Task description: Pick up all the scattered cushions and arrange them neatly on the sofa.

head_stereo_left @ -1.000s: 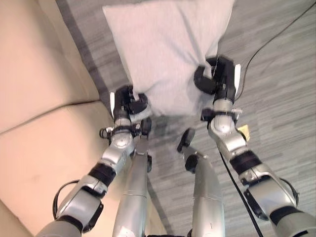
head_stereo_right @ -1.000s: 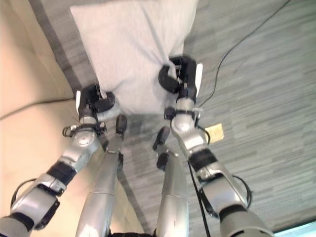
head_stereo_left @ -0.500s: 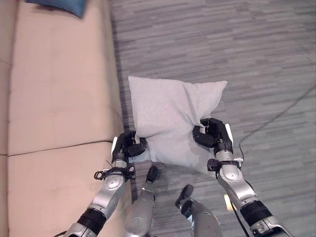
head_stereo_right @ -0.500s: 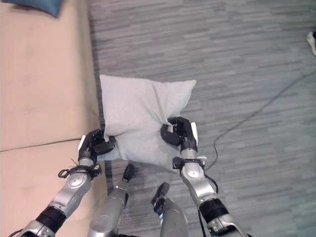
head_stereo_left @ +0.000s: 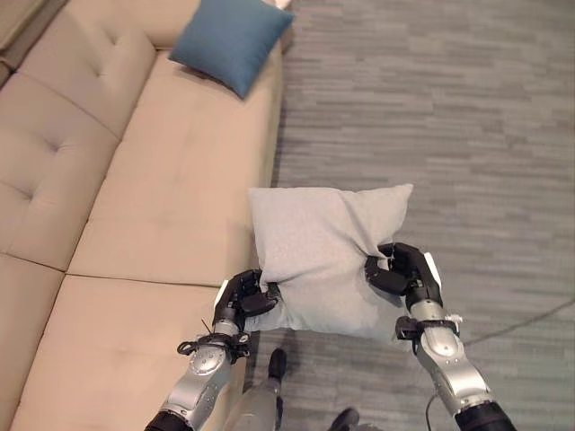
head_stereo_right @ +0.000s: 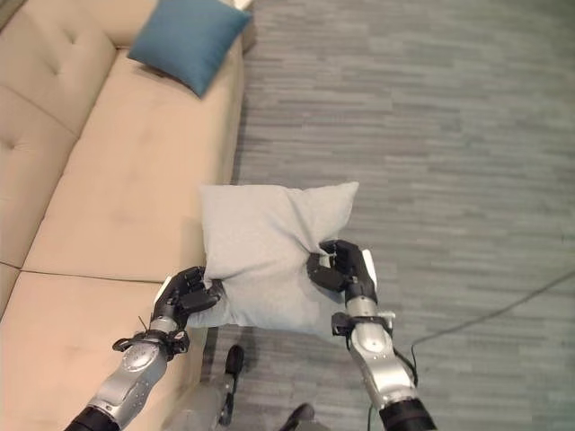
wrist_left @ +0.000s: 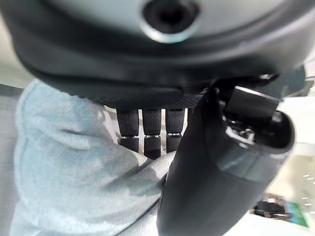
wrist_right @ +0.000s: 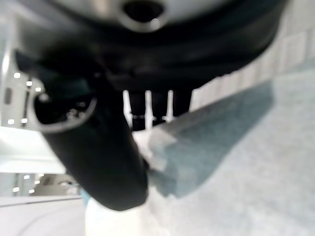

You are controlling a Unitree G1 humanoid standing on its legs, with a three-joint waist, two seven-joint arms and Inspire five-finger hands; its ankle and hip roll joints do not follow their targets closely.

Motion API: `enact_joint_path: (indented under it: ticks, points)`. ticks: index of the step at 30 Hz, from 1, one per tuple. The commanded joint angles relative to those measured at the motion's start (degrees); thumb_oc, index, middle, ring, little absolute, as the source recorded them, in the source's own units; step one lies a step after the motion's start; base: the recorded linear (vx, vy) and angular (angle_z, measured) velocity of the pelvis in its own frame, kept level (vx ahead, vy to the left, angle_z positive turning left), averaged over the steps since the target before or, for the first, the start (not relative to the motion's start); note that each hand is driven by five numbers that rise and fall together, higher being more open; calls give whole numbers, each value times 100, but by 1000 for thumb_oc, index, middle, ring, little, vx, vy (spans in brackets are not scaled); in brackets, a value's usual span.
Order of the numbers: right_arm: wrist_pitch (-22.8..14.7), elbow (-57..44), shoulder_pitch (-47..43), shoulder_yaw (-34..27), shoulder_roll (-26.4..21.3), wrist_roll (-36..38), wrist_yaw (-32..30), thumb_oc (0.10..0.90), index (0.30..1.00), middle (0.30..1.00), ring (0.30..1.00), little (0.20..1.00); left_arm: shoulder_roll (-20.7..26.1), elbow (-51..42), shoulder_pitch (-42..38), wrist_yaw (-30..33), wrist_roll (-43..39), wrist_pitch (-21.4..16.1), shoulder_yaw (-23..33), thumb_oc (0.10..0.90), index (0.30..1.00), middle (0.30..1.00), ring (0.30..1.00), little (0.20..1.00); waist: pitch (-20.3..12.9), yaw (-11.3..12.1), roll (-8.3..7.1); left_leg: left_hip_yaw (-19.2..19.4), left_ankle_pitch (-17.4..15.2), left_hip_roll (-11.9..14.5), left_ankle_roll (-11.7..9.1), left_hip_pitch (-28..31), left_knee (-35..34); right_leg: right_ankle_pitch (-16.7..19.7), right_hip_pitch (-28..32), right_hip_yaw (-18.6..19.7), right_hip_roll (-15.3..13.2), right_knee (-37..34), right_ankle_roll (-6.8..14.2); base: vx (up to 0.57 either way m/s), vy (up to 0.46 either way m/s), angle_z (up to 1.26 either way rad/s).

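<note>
A: We have the grey cushion held up between both hands, over the floor just beside the front edge of the sofa. Our left hand has its fingers and thumb curled into the cushion's lower corner, on the sofa side; our right hand pinches a fold of fabric on the opposite edge.

B: The wrist views agree: in each, the fingers and thumb close on grey cloth. So both hands are holding, neither is spread wide.

A: What does the step ask of us now?

B: We judge it is the carry across to the seat. We should keep both grips firm and level, since the cushion hangs from two small bunches of fabric and could slip from either. We swing it to our left, over the seat edge, and lower it before letting go.

A: And where to set it?

B: The blue cushion lies at the far end of the seat, well apart from ours. We might place the grey one against the tufted backrest, upright, to keep things neat.
</note>
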Motion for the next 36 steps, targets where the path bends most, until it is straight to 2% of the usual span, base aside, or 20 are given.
enact_joint_path:
  ticks: [1,2,3,4,5,6,7,17,18,19,20,21,22,24,27,31,32,33,34,36]
  points:
    - [-675,-810,-397,171,62,-86,368,400,300,300,300,300,-98,-835,-463,-206,62,-752,269,400,300,300,300,300,-871,25,41,-315,-788,-182,-52,299,-23,177,-435,1348,436,-356,212,107,0,51]
    - [-684,-814,-435,159,59,-108,344,400,300,300,300,300,-93,-849,-458,-200,33,-775,316,400,300,300,300,300,-892,5,58,-409,-752,-184,-52,318,-90,216,-529,1711,528,-466,237,196,-79,81]
    - [-697,-901,-459,118,50,-191,325,400,300,300,300,300,-62,-878,-472,-199,59,-797,337,400,300,300,300,300,-881,-57,92,-699,-732,-188,-63,414,-172,262,-683,2377,645,-617,282,144,-77,66]
    - [-696,-902,-461,118,49,-191,325,400,300,300,300,300,-63,-879,-474,-199,60,-796,337,400,300,300,300,300,-892,-61,94,-704,-718,-188,-62,395,-175,282,-695,2372,648,-632,283,233,-148,91]
    - [-697,-982,-442,67,43,-256,305,400,300,300,300,300,-51,-905,-490,-175,116,-807,334,400,300,300,300,300,-852,-188,108,-1019,-724,-209,-117,519,-195,340,-860,3021,821,-685,290,115,-76,89]
    - [-697,-982,-445,67,42,-256,305,400,300,300,300,300,-52,-906,-492,-174,116,-806,334,400,300,300,300,300,-864,-193,110,-1024,-708,-210,-118,498,-197,359,-874,3016,821,-699,291,194,-186,138]
    - [-696,-1008,-411,21,33,-297,277,400,300,300,300,300,-82,-878,-531,-157,160,-805,314,400,300,300,300,300,-818,-291,114,-1289,-704,-219,-194,574,-216,477,-1067,3381,932,-763,296,72,-108,128]
    - [-688,-1164,-80,-77,-32,-390,437,400,300,300,300,300,-231,-978,43,-276,99,-697,533,400,300,300,300,300,-852,-266,-72,-1538,-911,-231,-510,528,259,435,-371,2445,842,-1262,160,66,-197,94]
    - [-708,-1194,-33,-155,-38,-330,369,400,300,300,300,300,-274,-932,9,-239,127,-672,521,400,300,300,300,300,-815,-360,-86,-1075,-902,-187,-503,391,369,373,-244,2214,791,-1275,138,40,-54,57]
    - [-708,-1194,-35,-158,-39,-330,369,400,300,300,300,300,-275,-931,4,-239,127,-672,520,400,300,300,300,300,-826,-371,-89,-1085,-881,-198,-499,368,368,389,-260,2203,782,-1284,143,38,-39,96]
    - [-676,-1251,-31,-203,-31,-322,293,400,300,300,300,300,-312,-888,-65,-212,161,-677,471,400,300,300,300,300,-807,-493,-90,-137,-884,-39,-395,249,353,352,-192,1984,741,-1293,137,3,1,93]
    - [-676,-1251,-34,-205,-32,-322,293,400,300,300,300,300,-312,-887,-69,-212,161,-677,471,400,300,300,300,300,-819,-496,-91,-140,-866,-44,-391,227,349,368,-211,1981,738,-1300,139,36,-14,117]
    - [-669,-1349,-60,-258,0,-336,214,400,300,300,300,300,-321,-914,-172,-184,210,-676,434,400,300,300,300,300,-850,-625,-105,687,-883,57,-282,108,430,341,-135,1720,710,-1319,122,43,-3,71]
    - [-680,-1425,-108,-278,68,-331,163,400,300,300,300,300,-316,-937,-251,-154,244,-655,386,400,300,300,300,300,-900,-663,-112,1094,-906,74,-231,6,476,296,-83,1559,721,-1321,130,84,15,65]
    - [-658,-1410,-158,-197,193,-354,174,400,300,300,300,300,-278,-969,-204,-107,301,-610,405,400,300,300,300,300,-960,-633,-99,1057,-1016,45,-134,188,267,207,-61,1548,718,-1156,155,131,57,51]
    - [-622,-1392,-198,22,391,-314,372,400,300,300,300,300,-178,-1112,15,-131,329,-561,560,400,300,300,300,300,-991,-534,-93,915,-1074,-55,75,422,63,174,-251,1610,464,-217,296,197,155,10]
    - [-622,-1456,-197,107,423,-292,472,400,300,300,300,300,-120,-1172,94,-138,346,-547,600,400,300,300,300,300,-907,-536,-69,838,-1101,-104,173,586,22,496,-482,1746,295,516,434,87,79,12]
    - [-621,-1456,-200,107,422,-292,472,400,300,300,300,300,-121,-1173,92,-138,346,-545,601,400,300,300,300,300,-928,-536,-63,838,-1086,-97,173,555,21,518,-508,1744,305,501,429,122,93,10]
    - [-620,-1490,-192,147,451,-265,504,400,300,300,300,300,-112,-1171,81,-121,352,-558,607,400,300,300,300,300,-850,-575,-39,744,-1086,-107,206,609,19,706,-682,1939,300,869,509,55,27,15]
    - [-637,-1541,-190,201,504,-204,577,400,300,300,300,300,-112,-1147,43,-100,383,-609,619,400,300,300,300,300,-803,-633,32,577,-1090,-52,206,735,-73,638,-1003,2401,440,1119,474,147,-13,29]
